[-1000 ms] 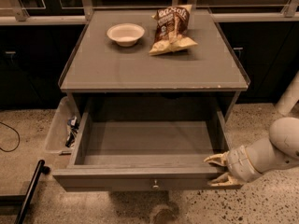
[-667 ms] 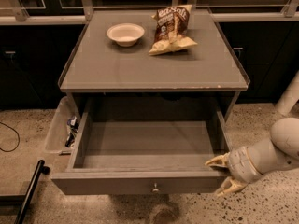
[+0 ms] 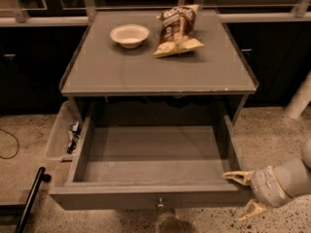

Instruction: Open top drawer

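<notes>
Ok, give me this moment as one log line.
drawer: pulled out | gripper: open, at drawer's front right corner | tabletop: bowl, chip bag

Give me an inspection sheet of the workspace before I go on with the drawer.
Surface: grey cabinet top, flat.
Job's things: top drawer pulled well out, nothing seen inside; knob at front centre.
Clutter: white bowl and chip bag at the top's back; clear bin with small items left of the drawer.
Grippers: pincer open, at the drawer's front right corner; contact unclear.
Cables: dark cable on the floor, far left.
Surroundings: speckled floor, black bar lower left, white post right.
</notes>
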You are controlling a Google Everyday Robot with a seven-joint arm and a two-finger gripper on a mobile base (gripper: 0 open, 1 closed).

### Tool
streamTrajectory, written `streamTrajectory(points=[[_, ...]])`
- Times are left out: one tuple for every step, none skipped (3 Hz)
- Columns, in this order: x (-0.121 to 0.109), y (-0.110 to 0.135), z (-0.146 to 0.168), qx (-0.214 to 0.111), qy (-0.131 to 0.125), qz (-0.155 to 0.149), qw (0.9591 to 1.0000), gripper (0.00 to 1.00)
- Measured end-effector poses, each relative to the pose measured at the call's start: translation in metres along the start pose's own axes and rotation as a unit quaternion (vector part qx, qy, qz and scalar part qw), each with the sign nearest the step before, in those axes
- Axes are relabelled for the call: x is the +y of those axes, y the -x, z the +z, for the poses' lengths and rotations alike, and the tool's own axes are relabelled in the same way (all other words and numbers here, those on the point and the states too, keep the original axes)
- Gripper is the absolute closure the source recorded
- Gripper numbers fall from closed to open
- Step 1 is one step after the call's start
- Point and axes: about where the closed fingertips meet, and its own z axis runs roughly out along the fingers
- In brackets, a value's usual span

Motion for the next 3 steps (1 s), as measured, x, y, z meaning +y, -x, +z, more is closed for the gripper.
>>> streamTrajectory(points=[[-0.0007, 0.0024, -0.0035, 0.0, 0.0, 0.0, 1.0, 0.38], [-0.0007, 0.0024, -0.0035, 0.0, 0.0, 0.0, 1.0, 0.16], [-0.0007, 0.0024, -0.0034, 0.0, 0.0, 0.0, 1.0, 0.0]])
